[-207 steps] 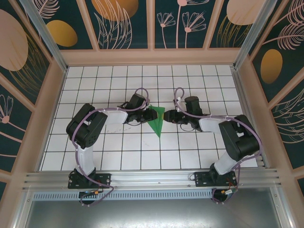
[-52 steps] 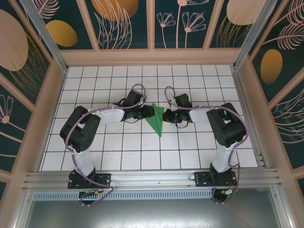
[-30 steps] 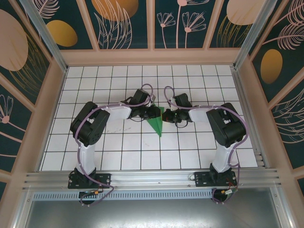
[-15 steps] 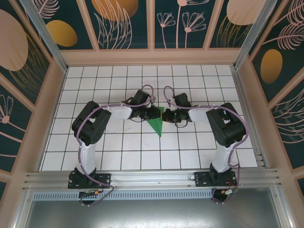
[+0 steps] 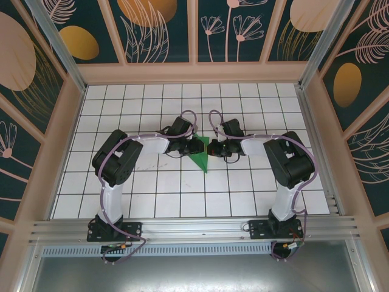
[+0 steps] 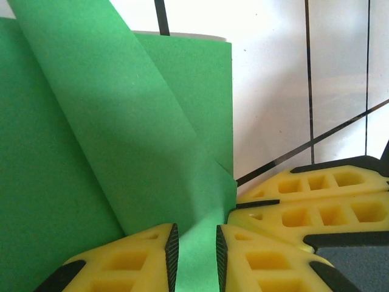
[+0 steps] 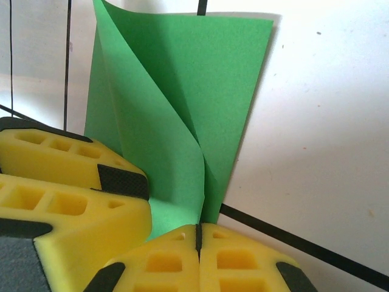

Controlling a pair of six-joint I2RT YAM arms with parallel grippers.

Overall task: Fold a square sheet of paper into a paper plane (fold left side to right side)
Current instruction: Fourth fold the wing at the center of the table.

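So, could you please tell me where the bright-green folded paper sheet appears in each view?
Top external: bright-green folded paper sheet at centre, between left gripper and right gripper.
Left wrist: sheet covers left and centre, above left gripper.
Right wrist: sheet upper centre, above right gripper.
Shared landmark: white table's black grid lines.

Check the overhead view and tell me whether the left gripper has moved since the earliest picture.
Yes. The left gripper has shifted right across the white tiles, onto the green paper.
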